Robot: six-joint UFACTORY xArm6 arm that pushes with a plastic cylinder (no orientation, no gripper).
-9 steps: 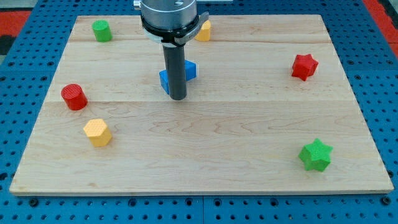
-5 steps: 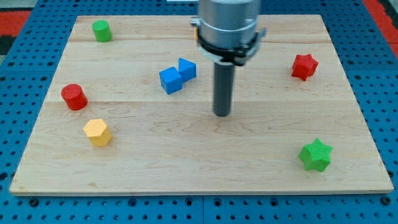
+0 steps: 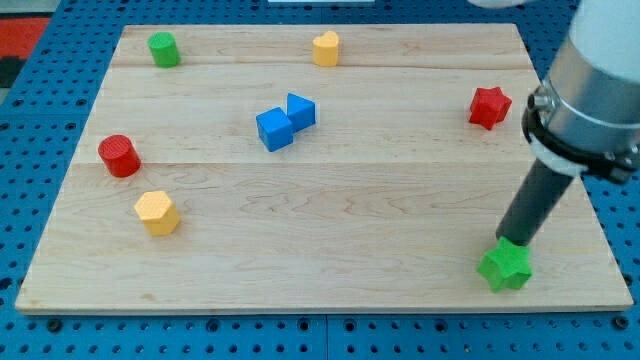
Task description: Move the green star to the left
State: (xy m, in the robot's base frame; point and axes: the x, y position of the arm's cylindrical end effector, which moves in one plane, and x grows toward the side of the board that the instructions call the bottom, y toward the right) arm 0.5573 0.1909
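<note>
Camera view, sole entry.

Step in hand: approach finished, push just begun, as judged. My tip (image 3: 512, 243) stood at the upper right shoulder of the green star (image 3: 505, 268), touching it. No jaws were fitted, so nothing was spread or pinched: a bare rod end only.

Task's thing: green star, near the board's bottom right corner, close to the bottom edge.

Next move, as judged: a level sweep toward the board's left edge, with the tip set squarely on the star's right side, since the high contact might send it further toward the bottom edge.

Path leftward: open wood as far as the yellow hexagon (image 3: 157, 212) near the left edge.
</note>
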